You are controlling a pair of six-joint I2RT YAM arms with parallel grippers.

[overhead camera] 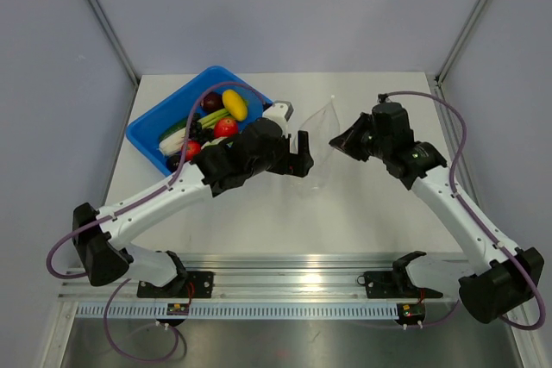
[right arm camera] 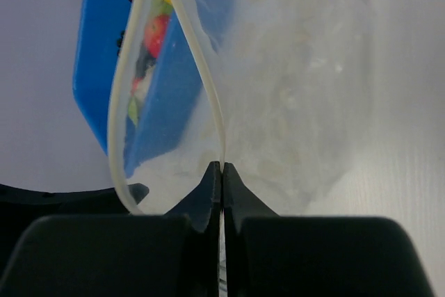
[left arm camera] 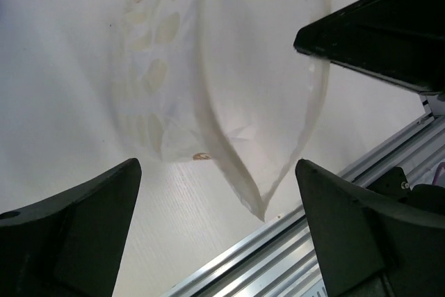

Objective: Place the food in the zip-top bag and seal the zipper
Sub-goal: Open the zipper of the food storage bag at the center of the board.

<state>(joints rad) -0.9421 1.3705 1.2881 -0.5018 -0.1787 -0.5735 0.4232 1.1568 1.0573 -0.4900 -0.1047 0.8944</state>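
Clear plastic with white dots, your zip-top bag [overhead camera: 317, 148] stands just right of the blue tub [overhead camera: 147, 140]. Between them your left gripper [overhead camera: 302, 157] hangs spread wide. Your right gripper [right arm camera: 220, 168] pinches the zipper [right arm camera: 208, 85]. The food [overhead camera: 226, 114] lies in the tub.

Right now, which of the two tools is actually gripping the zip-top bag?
The right tool: its jaws are shut on the rim of the zip-top bag. The left tool stands wide open, pinching nothing.
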